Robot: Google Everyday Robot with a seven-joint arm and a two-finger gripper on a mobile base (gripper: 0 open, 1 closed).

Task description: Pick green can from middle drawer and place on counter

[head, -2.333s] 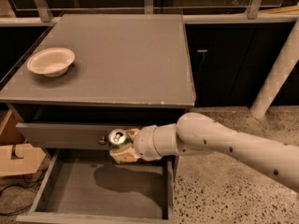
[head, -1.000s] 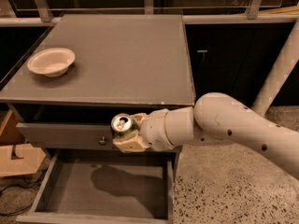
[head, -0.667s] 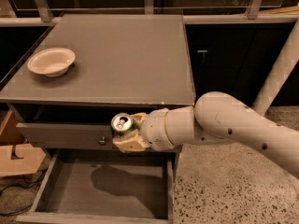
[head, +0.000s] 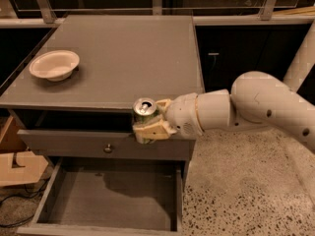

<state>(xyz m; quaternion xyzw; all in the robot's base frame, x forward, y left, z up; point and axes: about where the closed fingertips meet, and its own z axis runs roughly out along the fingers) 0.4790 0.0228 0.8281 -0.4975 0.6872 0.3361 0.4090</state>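
Just beside matte counter (head: 128, 58), tool (head: 147, 121) clamps green can (head: 144, 110).

One gripper (head: 148, 119) at the front edge of the one counter (head: 133, 53) clasps one green can (head: 144, 108). One white bowl (head: 54, 64) sits on the counter; one middle drawer (head: 113, 200) lies open below it.

one view | raised, looking down on counter (head: 123, 53) | close | pincer (head: 150, 120) gripping green can (head: 144, 108) mid-frame, at counter's edge

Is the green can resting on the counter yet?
No, the gripper holds the green can in the air at the front edge of the counter, above the open middle drawer.
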